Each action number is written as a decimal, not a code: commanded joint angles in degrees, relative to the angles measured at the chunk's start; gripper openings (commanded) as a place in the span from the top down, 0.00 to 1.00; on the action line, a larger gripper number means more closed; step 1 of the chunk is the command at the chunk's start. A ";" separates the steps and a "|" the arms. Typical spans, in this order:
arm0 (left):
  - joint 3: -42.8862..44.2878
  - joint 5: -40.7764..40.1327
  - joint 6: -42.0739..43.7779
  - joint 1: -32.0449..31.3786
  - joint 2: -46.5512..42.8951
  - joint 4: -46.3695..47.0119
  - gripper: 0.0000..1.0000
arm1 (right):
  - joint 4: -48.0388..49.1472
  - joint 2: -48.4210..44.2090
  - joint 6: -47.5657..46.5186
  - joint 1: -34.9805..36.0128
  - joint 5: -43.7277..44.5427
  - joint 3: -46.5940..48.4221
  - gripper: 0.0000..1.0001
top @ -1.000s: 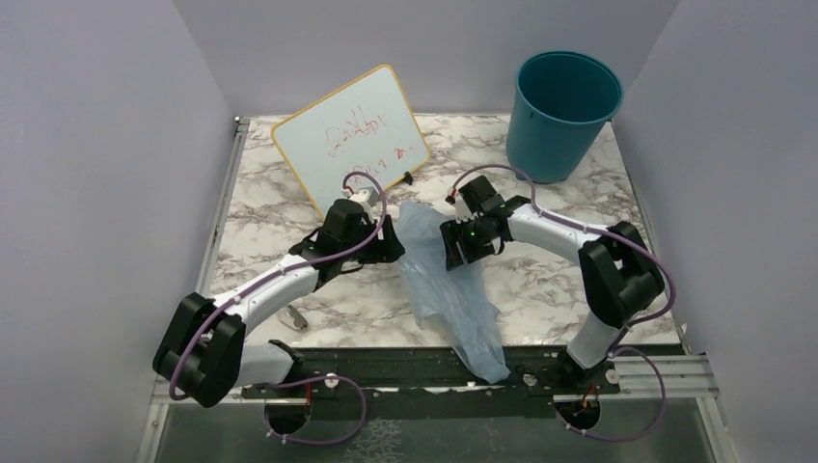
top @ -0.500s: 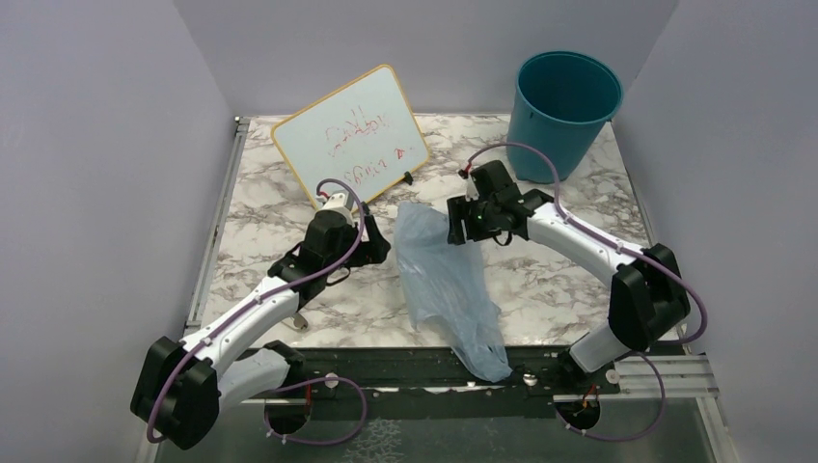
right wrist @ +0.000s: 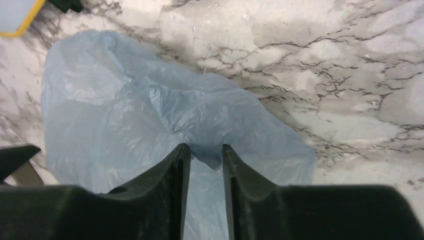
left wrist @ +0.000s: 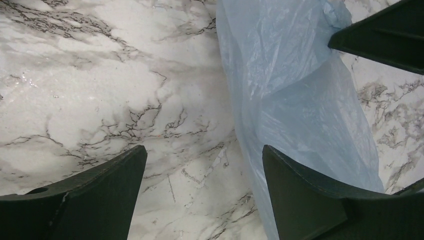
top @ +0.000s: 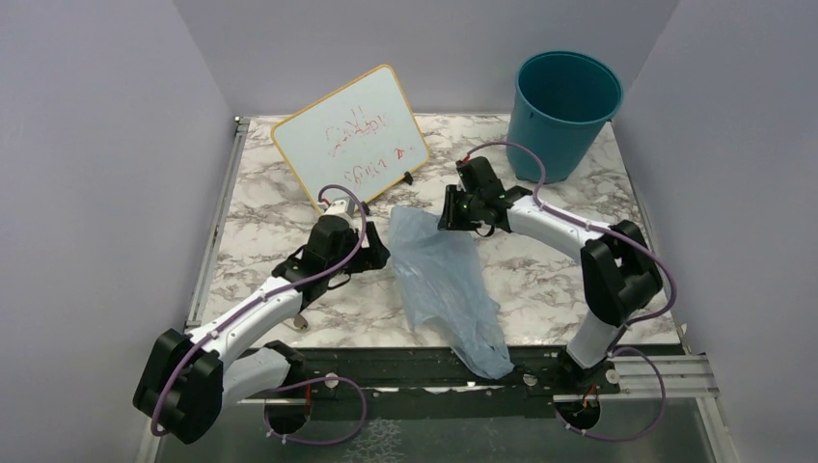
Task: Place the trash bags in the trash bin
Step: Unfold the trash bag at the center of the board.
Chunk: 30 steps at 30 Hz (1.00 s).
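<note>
You are looking at the trash bag [top: 444, 280], a thin, crinkly, translucent pale-blue film. It is lying stretched across the middle of the marbled surface [top: 550, 280], with its near end trailing over the dark rail at the near edge. The trash bin [top: 564, 116], round teal plastic with a smooth rim and tapering toward its base, is standing upright at the far right corner. It is well apart from the bag, which is lying wholly outside it.

Your right fingers [right wrist: 160, 200] are pressing nearly together on a bunched fold of film at the bag's far end; only the right wrist view is showing that pinch. Your left fingers [left wrist: 90, 200] are hanging spread wide. In the left wrist view one is sitting over bare marble and the other over the bag's left edge, though you cannot tell whether it is touching. The top view is showing a yellow-edged whiteboard [top: 350, 140] with red scribbles, leaning at the far left.
</note>
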 commanded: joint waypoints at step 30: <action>2.56 6.86 1.54 21.10 -17.58 -6.69 0.01 | 58.23 -10.16 37.93 -11.77 -70.61 -5.42 0.99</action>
